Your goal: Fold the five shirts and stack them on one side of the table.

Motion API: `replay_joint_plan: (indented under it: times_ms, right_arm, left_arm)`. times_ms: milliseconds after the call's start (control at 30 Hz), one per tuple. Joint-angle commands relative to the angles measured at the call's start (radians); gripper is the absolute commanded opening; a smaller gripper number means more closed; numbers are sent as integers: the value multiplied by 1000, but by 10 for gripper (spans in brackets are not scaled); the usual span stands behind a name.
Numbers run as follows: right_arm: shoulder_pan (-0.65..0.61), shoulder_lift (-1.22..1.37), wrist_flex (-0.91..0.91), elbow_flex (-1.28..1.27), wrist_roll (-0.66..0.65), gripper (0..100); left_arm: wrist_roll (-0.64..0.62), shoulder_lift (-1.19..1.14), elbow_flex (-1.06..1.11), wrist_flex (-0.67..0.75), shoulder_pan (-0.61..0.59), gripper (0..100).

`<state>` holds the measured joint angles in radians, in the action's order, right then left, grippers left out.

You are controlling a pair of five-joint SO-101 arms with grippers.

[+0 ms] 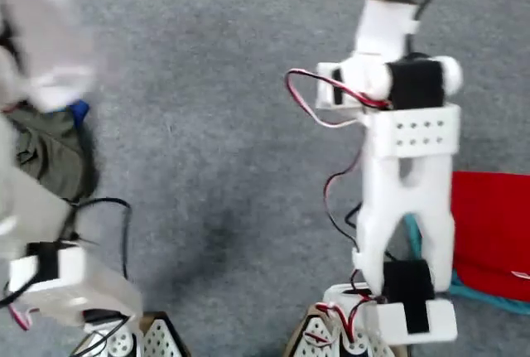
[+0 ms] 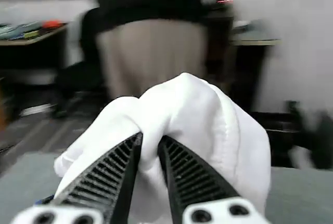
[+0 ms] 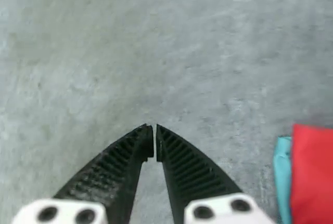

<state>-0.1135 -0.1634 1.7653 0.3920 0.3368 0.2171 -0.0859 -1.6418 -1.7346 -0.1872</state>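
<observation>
My left gripper (image 2: pixel 150 140) is shut on a bunched white shirt (image 2: pixel 208 130), held up off the table; the same white shirt (image 1: pixel 45 34) hangs blurred at the far left in the high view. Beneath it lies an olive-green shirt (image 1: pixel 50 154) with a bit of blue cloth (image 1: pixel 79 111) at its edge. My right gripper (image 3: pixel 154 130) is shut with nothing in it, hovering over bare grey carpet. A folded red shirt (image 1: pixel 493 229) lies on a teal shirt (image 1: pixel 489 299) at the right edge, beside the right arm (image 1: pixel 410 175); the red shirt (image 3: pixel 312 172) and teal shirt (image 3: pixel 282 172) also appear near my right gripper.
The table is covered in grey carpet (image 1: pixel 215 125). Both arm bases and cables (image 1: pixel 331 200) stand along the near edge. A person (image 2: pixel 151 42) stands beyond the far edge of the table.
</observation>
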Motion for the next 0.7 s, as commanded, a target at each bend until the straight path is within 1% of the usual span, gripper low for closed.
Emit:
replay_joint_plan:
  times_ms: [0,133,233,300,333,433,467,500,600,667]
  right_arm:
    - [73,-87,17,7,-9,31]
    - [114,-145,15,-96,-11,33]
    - [119,-188,14,-186,-11,34]
    - [119,-211,9,-232,-11,34]
    - [119,-217,8,-246,-11,34]
    - [119,-223,-8,-275,-18,37]
    - [119,-223,-12,-283,-35,49]
    - [119,-223,-14,-291,-51,75]
    - [119,-223,-28,-320,-83,190]
    - [114,-222,-43,-334,-106,263]
  left_arm:
    - [-14,21,23,-2,244,18]
    - [-21,19,150,-26,384,18]
    - [-78,22,299,-26,413,18]
    - [-87,54,402,-26,417,33]
    - [-87,76,470,-26,427,62]
    - [-92,163,712,-26,450,212]
    - [-92,199,799,-26,451,253]
    - [-95,234,878,-25,451,267]
    - [-115,323,1073,-25,445,267]
    - [-118,375,1172,-25,414,267]
